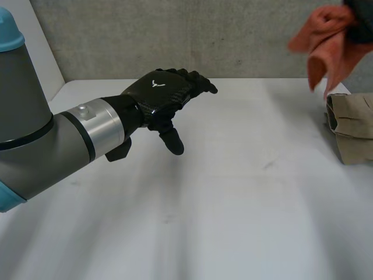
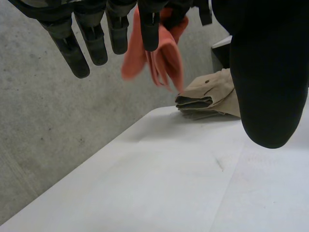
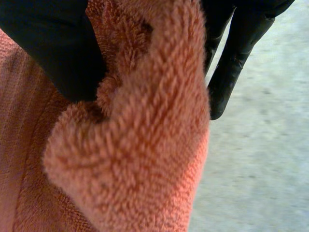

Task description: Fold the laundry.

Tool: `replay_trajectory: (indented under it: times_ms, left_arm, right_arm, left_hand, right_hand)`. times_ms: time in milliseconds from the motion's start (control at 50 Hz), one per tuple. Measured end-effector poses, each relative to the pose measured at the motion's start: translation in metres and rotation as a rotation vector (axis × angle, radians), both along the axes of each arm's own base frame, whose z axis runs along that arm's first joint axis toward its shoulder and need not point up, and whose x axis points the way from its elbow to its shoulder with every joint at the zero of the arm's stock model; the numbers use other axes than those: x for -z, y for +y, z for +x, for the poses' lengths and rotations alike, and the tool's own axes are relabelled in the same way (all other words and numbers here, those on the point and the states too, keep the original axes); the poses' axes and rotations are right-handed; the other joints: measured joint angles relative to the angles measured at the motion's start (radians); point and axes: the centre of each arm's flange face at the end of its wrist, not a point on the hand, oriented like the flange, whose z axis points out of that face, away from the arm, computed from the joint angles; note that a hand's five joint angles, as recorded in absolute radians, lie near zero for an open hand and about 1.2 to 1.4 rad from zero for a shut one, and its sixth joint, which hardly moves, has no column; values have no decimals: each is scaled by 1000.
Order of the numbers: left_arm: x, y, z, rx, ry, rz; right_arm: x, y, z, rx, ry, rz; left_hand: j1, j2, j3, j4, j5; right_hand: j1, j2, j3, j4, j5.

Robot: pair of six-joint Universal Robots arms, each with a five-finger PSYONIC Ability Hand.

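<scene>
The left hand [image 1: 164, 100] is above the left half of the white bench [image 1: 233, 210], clear of the surface. Its fingers [image 2: 73, 54] are extended and slightly apart. The thumb [image 2: 267, 77] stands away from them and points down. The hand is spread and relaxed; it holds nothing and touches nothing.

The right hand [image 1: 362, 22] is raised at the far right, above the far-right corner of the bench. It grips an orange towel [image 1: 326, 44]. In the right wrist view, the thumb [image 3: 53, 48] presses a bunched fold of the towel's pile against the fingers [image 3: 231, 63], so the grip is a pinch on the cloth. The rest of the towel hangs free below the hand, off the bench, in front of the grey concrete wall [image 1: 175, 35].

A folded tan garment [image 1: 352, 125] lies on the bench at its right edge. It is under the hanging towel, near it but apart from it. Its stacked fold edges face left, toward the left hand.
</scene>
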Motion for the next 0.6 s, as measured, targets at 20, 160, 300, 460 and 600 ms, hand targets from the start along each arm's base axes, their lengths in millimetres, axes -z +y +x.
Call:
replay_trajectory:
  times_ms: [20, 160, 300, 460, 600]
  left_arm:
    - [0, 0, 0, 0, 0, 1]
    - [1, 1, 0, -1, 10, 17]
    - [1, 2, -1, 2, 18, 28]
    - [1, 3, -2, 4, 18, 30]
    - [0, 4, -2, 6, 20, 28]
  right_arm:
    - [-7, -7, -13, 14, -9, -22]
    - [11, -26, -70, 65, 14, 8]
    - [83, -26, -133, 66, 49, 192]
    - [146, -4, -181, 76, 85, 336]
    - [159, 13, -194, 87, 110, 378]
  left_hand:
    - [0, 0, 0, 0, 0]
    - [0, 0, 0, 0, 0]
    - [0, 0, 0, 0, 0]
    - [0, 0, 0, 0, 0]
    - [0, 0, 0, 0, 0]
  right_hand:
    - [0, 0, 0, 0, 1]
    - [0, 0, 1, 0, 1]
    - [0, 0, 8, 0, 1]
    - [0, 0, 8, 0, 3]
    - [0, -3, 8, -23, 9]
